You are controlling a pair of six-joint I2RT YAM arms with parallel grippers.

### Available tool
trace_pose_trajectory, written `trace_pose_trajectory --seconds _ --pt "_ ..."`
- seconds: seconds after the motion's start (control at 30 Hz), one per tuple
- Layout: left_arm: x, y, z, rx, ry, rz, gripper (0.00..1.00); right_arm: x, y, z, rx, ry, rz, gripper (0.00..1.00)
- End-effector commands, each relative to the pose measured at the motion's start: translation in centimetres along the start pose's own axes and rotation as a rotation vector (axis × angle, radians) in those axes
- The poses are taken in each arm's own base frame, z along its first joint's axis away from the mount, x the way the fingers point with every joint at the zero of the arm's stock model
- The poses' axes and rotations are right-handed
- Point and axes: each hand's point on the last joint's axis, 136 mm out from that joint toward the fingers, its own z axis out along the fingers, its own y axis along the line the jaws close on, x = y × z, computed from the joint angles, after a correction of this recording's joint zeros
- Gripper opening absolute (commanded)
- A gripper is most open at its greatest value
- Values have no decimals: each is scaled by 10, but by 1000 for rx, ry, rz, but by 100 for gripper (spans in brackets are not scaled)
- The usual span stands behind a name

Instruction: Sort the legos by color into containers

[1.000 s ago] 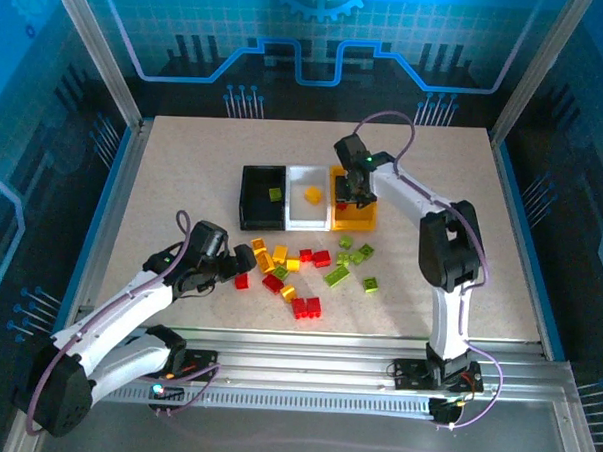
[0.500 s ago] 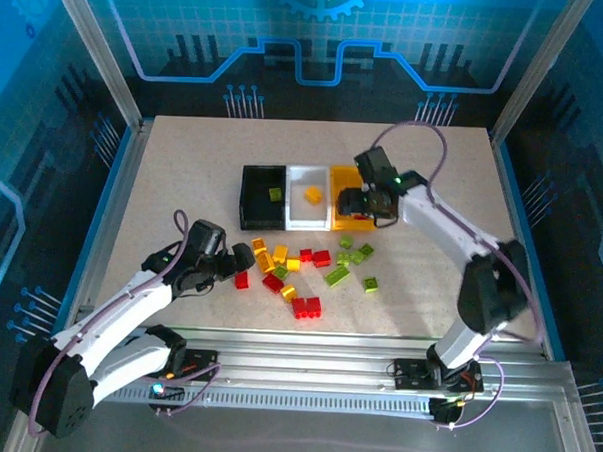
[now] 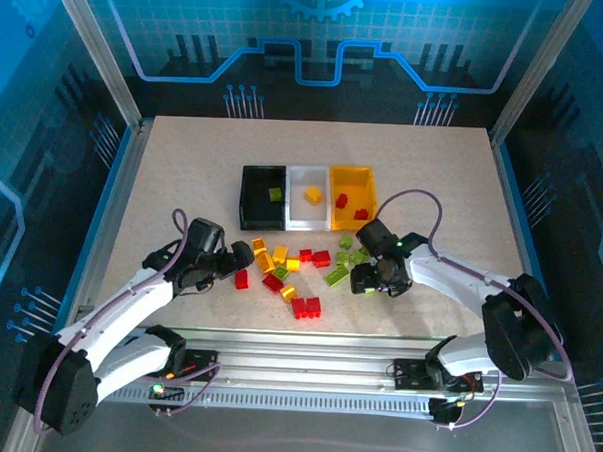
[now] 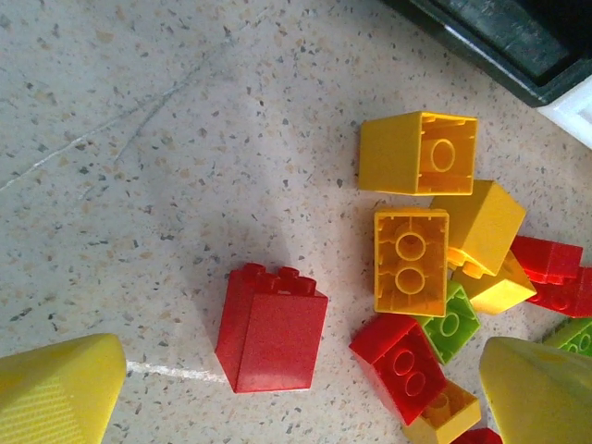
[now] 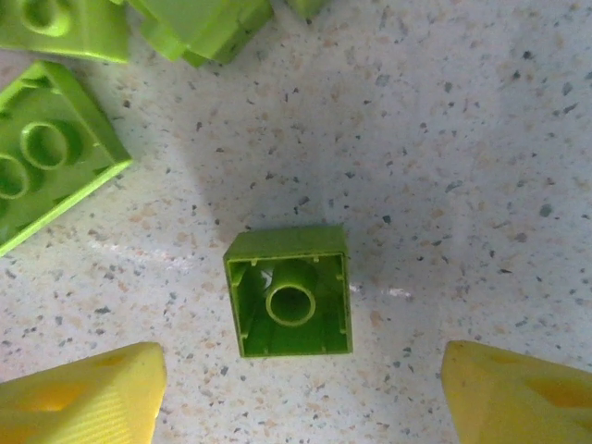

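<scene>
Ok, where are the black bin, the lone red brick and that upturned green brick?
black bin [image 3: 260, 222], top view, its near wall.
lone red brick [image 4: 275, 333], left wrist view, its smooth side face.
upturned green brick [image 5: 291, 294], right wrist view, its hollow underside.

Three joined bins in a row, centre of the speckled table [image 3: 184, 161]: black rectangular plastic bin [image 3: 246, 199] left, white plastic bin [image 3: 307, 215] middle, yellow-orange plastic bin [image 3: 353, 185] right. Inside, in that order: one lime green plastic brick [image 3: 275, 194], one yellow plastic brick [image 3: 312, 194], two red plastic bricks [image 3: 342, 200]. Loose brick pile [image 3: 298, 268] just in front of them.
</scene>
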Motion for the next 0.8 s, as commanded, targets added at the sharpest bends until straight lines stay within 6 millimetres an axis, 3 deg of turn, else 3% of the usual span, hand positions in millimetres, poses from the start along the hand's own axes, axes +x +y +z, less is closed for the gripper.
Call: trace_pose_trajectory --seconds 0.0,0.17,0.33,0.5,0.6,0.77 --pt "5 3 5 6 28 -36 99 -6 3 12 10 -14 7 75" --pt "7 5 6 -1 33 -34 99 -18 4 21 37 -22 -6 62" --pt "7 6 5 -5 33 -31 99 -17 3 26 54 1 -16 47" --pt "6 9 2 -13 24 -32 99 -28 17 2 5 -58 -54 36" --pt "4 15 -2 -30 -1 -38 99 -49 50 -32 -80 -137 -117 34" --pt "2 22 -11 -26 -37 -63 99 -93 127 -78 -212 -254 -240 34"
